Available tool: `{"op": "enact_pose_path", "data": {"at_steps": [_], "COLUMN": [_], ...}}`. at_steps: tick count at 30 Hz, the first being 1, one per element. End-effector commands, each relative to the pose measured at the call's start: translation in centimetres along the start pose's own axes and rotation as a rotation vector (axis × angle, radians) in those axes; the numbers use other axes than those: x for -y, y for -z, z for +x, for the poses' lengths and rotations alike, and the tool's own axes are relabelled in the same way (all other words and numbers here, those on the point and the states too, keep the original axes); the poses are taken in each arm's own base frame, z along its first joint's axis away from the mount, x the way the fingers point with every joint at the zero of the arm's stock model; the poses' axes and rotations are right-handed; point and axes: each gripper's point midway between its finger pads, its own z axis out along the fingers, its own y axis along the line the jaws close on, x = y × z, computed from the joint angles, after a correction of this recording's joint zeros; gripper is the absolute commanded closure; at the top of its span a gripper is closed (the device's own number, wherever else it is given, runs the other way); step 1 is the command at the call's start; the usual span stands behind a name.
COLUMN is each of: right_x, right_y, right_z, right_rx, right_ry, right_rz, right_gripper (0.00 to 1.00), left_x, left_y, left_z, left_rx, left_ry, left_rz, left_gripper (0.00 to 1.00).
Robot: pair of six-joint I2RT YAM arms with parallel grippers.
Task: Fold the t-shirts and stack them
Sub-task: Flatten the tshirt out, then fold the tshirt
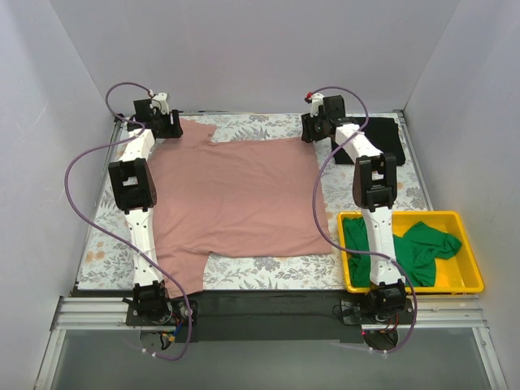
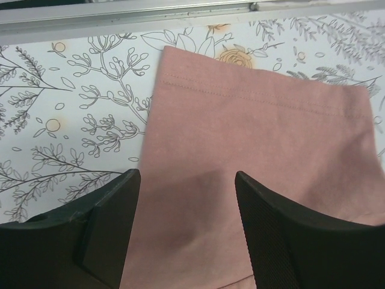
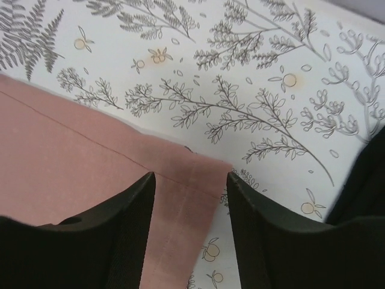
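Note:
A dusty pink t-shirt (image 1: 236, 195) lies spread flat across the middle of the floral table. My left gripper (image 1: 166, 123) hovers at its back left sleeve. In the left wrist view that gripper (image 2: 186, 177) stands open over the pink sleeve (image 2: 252, 120), with nothing pinched. My right gripper (image 1: 314, 128) is at the shirt's back right corner. In the right wrist view it (image 3: 190, 176) is open, its jaws astride the hemmed pink corner (image 3: 186, 186) lying flat. A folded black t-shirt (image 1: 380, 136) sits at the back right. A green t-shirt (image 1: 418, 248) lies crumpled in the bin.
A yellow plastic bin (image 1: 471, 280) stands at the front right beside the right arm's base. White walls close in the table on three sides. A metal rail (image 2: 150, 12) runs along the back edge. The black cloth (image 3: 367, 180) lies just right of my right gripper.

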Motion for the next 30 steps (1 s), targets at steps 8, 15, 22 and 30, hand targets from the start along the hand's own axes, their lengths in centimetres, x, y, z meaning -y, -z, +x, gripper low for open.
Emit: {"op": "enact_pose_path", "data": {"at_steps": [8,15,22,30], "right_x": [0.8,0.4,1.3,-0.1], "right_y": [2.8,1.0,-0.1,-1.3], "right_z": [-7.3,-3.2,-0.5,1.9], "right_rx": [0.209,0.116,0.059,0.0], "right_ry": [-0.172,-0.231,-0.234,-0.201], "right_rz": [0.061,0.056,0.114,0.078], "right_gripper": [0.32,0.32,0.33,0.59], "left_x": [1.3,1.0,0.9,-1.5], "left_y": [3.4,3.0,2.5,1.2], "left_z": [-7.8,-6.9,-5.7,-4.2], "left_rx": [0.172,0.154,0.13,0.111], "left_ry": [0.088,0.125,0.153,0.161], "left_rz": [0.028,0.01,0.007,-0.119], "left_gripper": [0.36,0.35,0.34,0.33]}}
